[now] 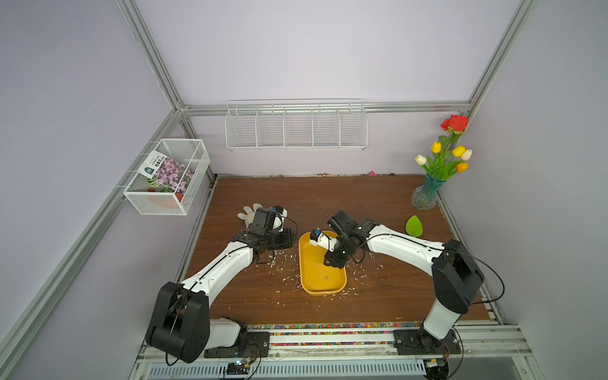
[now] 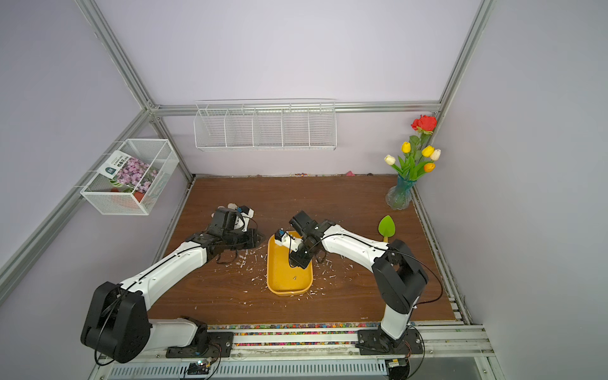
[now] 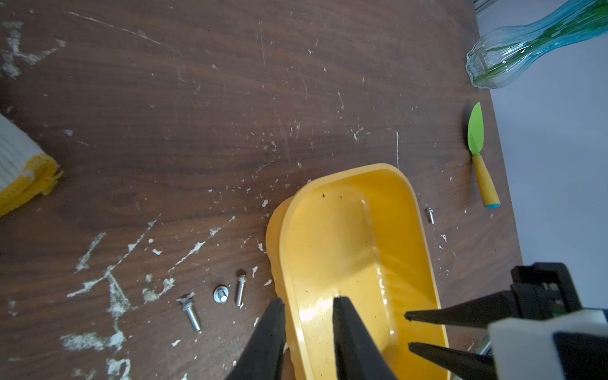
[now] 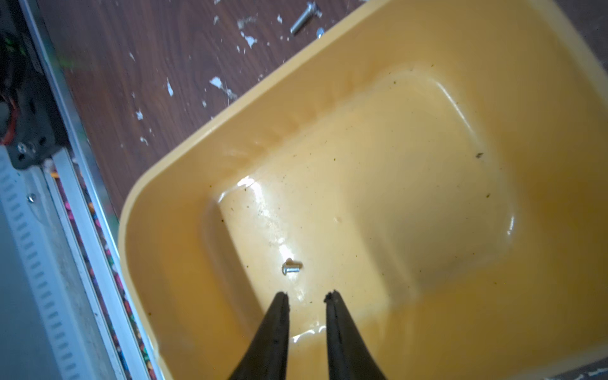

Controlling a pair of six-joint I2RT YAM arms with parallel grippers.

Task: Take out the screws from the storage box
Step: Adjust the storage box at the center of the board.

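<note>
1 screw lies on the glossy floor of the box, just ahead of the right gripper, whose jaws stand a little apart and empty; the screw sits to one side of their gap, so a straight close would likely nip air or flick it across the slick plastic; too hard a descent could jam the thin tips into the floor. The left gripper straddles the box wall and seems to pinch it (one jaw inside, the other outside); if that hold slips, the box could slide and send the screw rolling; its inner jaw is near the right tips, so a clash is possible; 4 screws already lie on the table among white shreds, easily scattered by a swinging arm.
</note>
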